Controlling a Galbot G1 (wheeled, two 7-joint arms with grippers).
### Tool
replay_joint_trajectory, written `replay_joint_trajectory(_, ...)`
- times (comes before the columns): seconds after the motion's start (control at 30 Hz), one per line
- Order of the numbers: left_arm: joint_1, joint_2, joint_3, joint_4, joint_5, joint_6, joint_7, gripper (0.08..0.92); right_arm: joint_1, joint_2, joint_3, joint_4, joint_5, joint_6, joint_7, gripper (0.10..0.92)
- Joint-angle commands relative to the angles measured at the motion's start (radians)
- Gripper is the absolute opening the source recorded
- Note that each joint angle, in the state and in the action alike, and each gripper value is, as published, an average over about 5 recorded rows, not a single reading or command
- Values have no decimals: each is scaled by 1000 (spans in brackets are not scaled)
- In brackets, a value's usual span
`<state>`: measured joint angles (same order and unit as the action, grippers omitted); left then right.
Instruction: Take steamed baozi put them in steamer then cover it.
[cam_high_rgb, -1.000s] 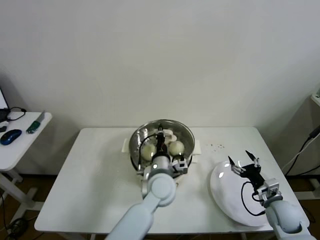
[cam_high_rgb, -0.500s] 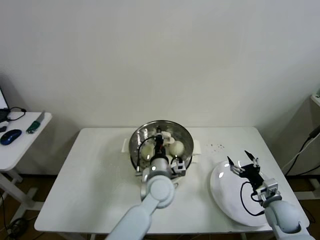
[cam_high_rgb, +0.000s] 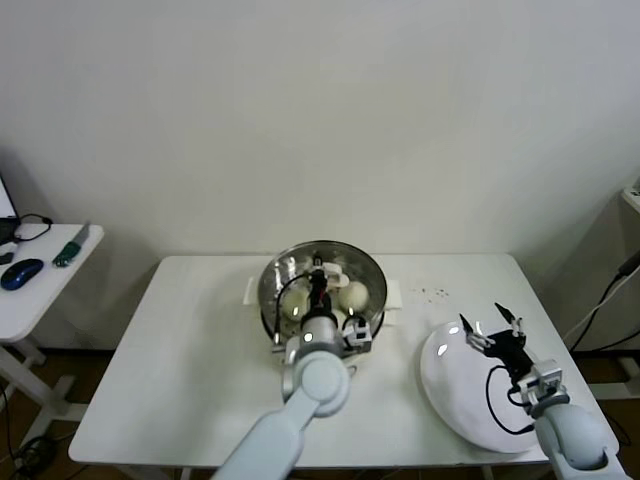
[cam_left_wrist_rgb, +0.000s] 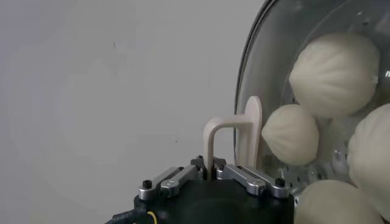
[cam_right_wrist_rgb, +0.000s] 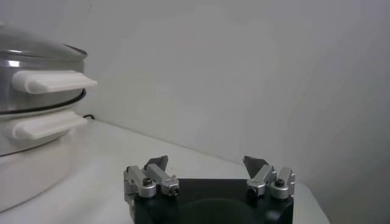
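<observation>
The left gripper (cam_left_wrist_rgb: 210, 173) is clamped on the cream bar handle (cam_left_wrist_rgb: 226, 137) of the cover (cam_high_rgb: 322, 280), its jaws pressed together round the bar's leg; the glass cover sits on the steamer (cam_high_rgb: 270, 300), which stands at the middle of the white table (cam_high_rgb: 190, 370), toward its far edge; through the glass the steamed baozi (cam_left_wrist_rgb: 334, 74) show as pale domes lying close together on the perforated floor, four of them in the left wrist view; the steamer's white side handle (cam_right_wrist_rgb: 52, 81) juts toward the right arm. The right gripper (cam_high_rgb: 491, 327) hangs well to the right, its fingers spread wide and holding nothing, above the far part of a white plate (cam_high_rgb: 455, 400) lying near the table's right front corner.
</observation>
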<state>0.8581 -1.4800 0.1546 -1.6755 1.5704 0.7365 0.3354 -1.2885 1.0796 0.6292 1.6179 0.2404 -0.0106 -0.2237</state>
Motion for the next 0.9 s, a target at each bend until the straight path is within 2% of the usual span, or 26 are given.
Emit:
replay_joint_trajectory(0.03,7,0,-1,5,-13,49,-21,152,-2,3,7,0,-2,1,-2,823)
replay_joint_trajectory(0.3,6,6,-1,-11,-45,49,-12,152,-2,4,9,1,1,1,-7,823)
replay_joint_trajectory(0.4,6,22,2,-37,-61,49,-7,181,-1,3,12,2,10,-2,-16,823)
replay_joint_trajectory(0.9,98,134,-9,-277,-151,49,17,603,1,1,24,11,52,-72,-13,823)
